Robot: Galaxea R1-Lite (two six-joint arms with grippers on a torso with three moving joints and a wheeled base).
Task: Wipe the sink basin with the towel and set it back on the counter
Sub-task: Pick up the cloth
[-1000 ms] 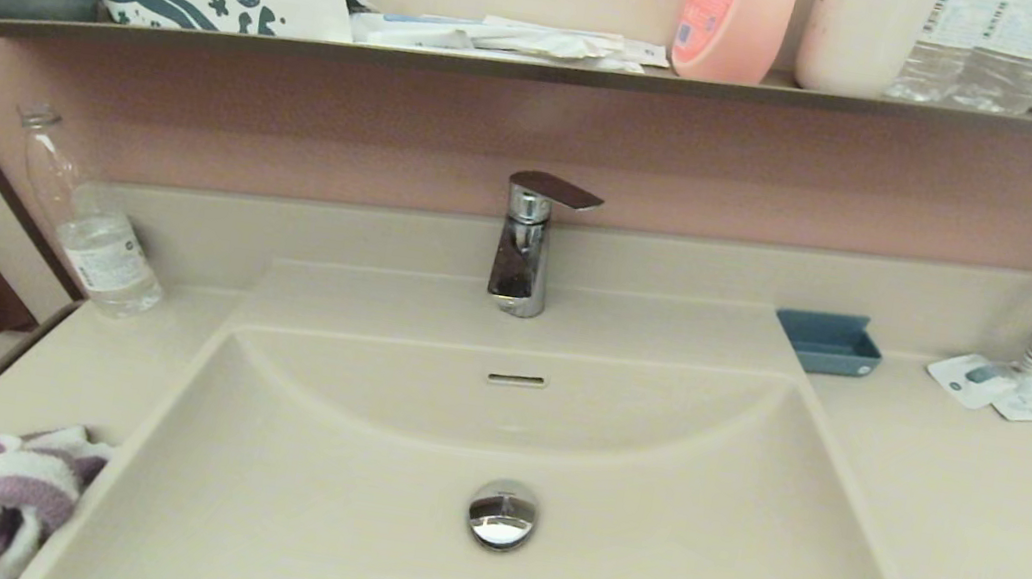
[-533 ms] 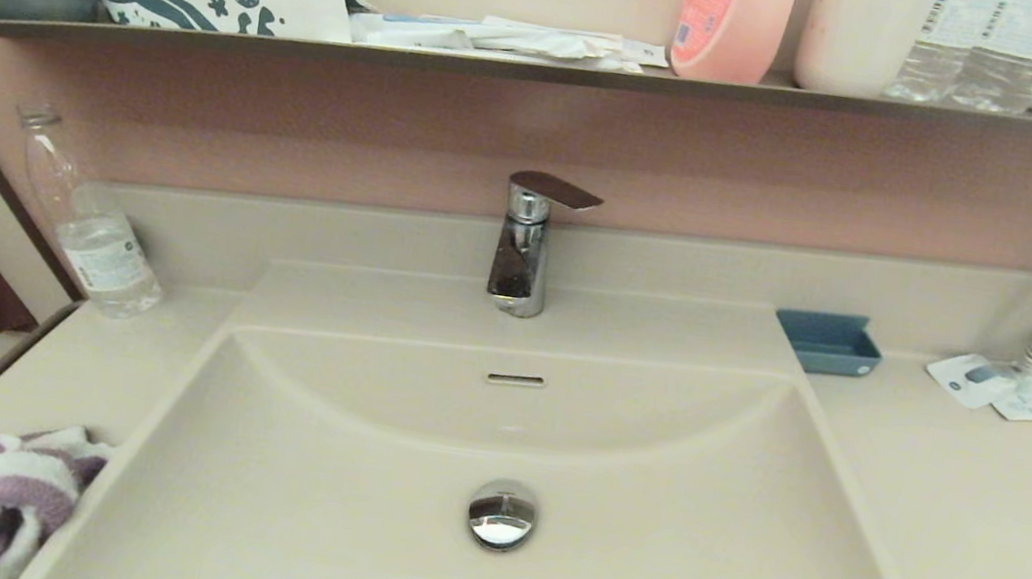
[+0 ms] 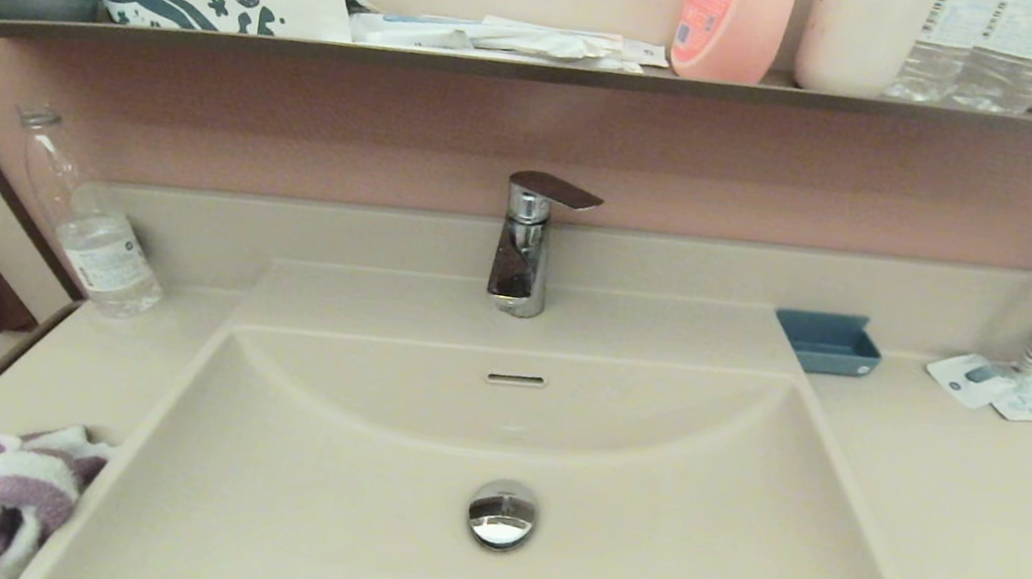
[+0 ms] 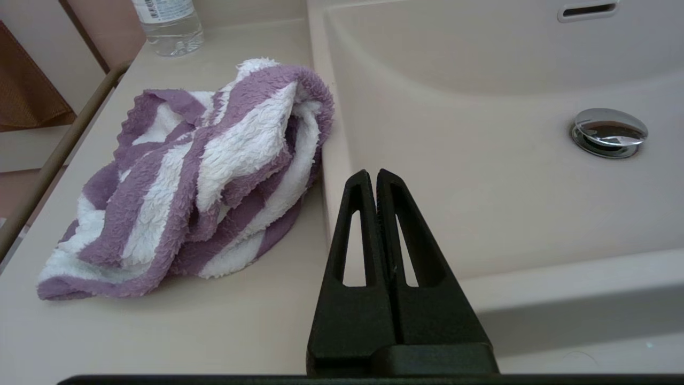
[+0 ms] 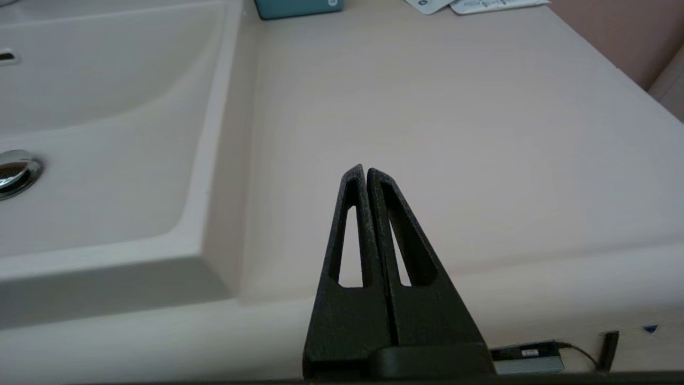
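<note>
Towel (image 4: 197, 176) lies crumpled just beside closed left hand (image 4: 372, 174).

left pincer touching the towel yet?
Apart. Left wrist view: the shut left pincer points at the sink basin edge, with bare counter showing between it and the towel.

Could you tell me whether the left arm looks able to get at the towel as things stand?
Probably yes. The towel lies crumpled on the counter beside the sink basin, with nothing between it and the left gripper. The jaws are shut, so they would have to open first.
</note>
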